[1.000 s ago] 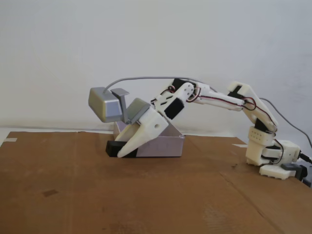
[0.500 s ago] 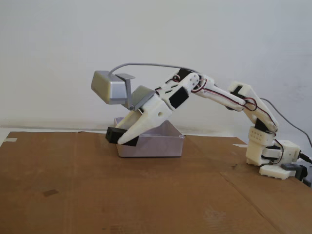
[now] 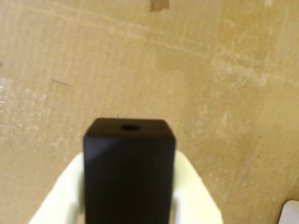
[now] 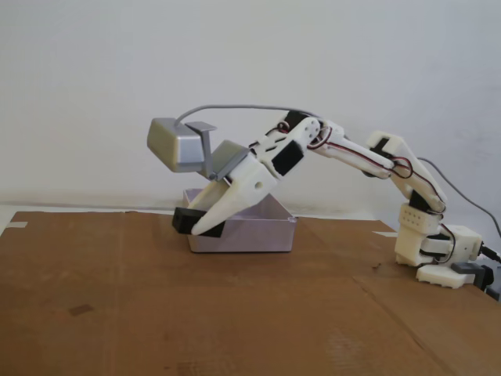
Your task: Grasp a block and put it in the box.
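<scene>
A black block [image 3: 128,172] with a small round hole in its top end sits between my white fingers [image 3: 60,196] in the wrist view. In the fixed view my gripper [image 4: 194,225] is shut on the black block [image 4: 185,219], held low near the left front corner of the pale lilac box [image 4: 258,233]. The block is just outside the box. The wrist view shows mostly brown cardboard beneath the block.
The brown cardboard sheet [image 4: 196,313] covers the table. The arm's base [image 4: 442,262] stands at the right. A grey camera housing [image 4: 178,144] rides above the gripper. A white wall is behind. A pale object [image 3: 290,212] shows at the wrist view's bottom right corner.
</scene>
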### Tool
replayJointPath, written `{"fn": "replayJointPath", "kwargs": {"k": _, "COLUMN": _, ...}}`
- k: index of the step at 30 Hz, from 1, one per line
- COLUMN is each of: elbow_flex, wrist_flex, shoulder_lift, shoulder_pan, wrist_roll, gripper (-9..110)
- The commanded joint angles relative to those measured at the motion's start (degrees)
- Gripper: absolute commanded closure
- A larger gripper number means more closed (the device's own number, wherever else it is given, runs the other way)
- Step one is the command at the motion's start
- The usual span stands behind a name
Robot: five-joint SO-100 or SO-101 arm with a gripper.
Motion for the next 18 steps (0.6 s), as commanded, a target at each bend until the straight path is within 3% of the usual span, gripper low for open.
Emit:
{"fn": "replayJointPath", "kwargs": {"k": 1, "elbow_flex": -0.09, "wrist_flex": -0.44, "shoulder_lift": 11.34, "shoulder_pan": 0.62, "wrist_roll": -0.53, "gripper": 99}}
{"fn": "replayJointPath", "kwargs": {"k": 9, "elbow_flex": 20.39, "wrist_flex": -5.1, "shoulder_lift": 24.52, "shoulder_pan": 1.93, "wrist_roll": -0.53, "gripper": 99}}
{"fn": "replayJointPath", "kwargs": {"k": 18, "elbow_flex": 31.73, "wrist_flex": -10.02, "shoulder_lift": 33.31, "shoulder_pan": 6.06, "wrist_roll": -0.53, "gripper": 99}}
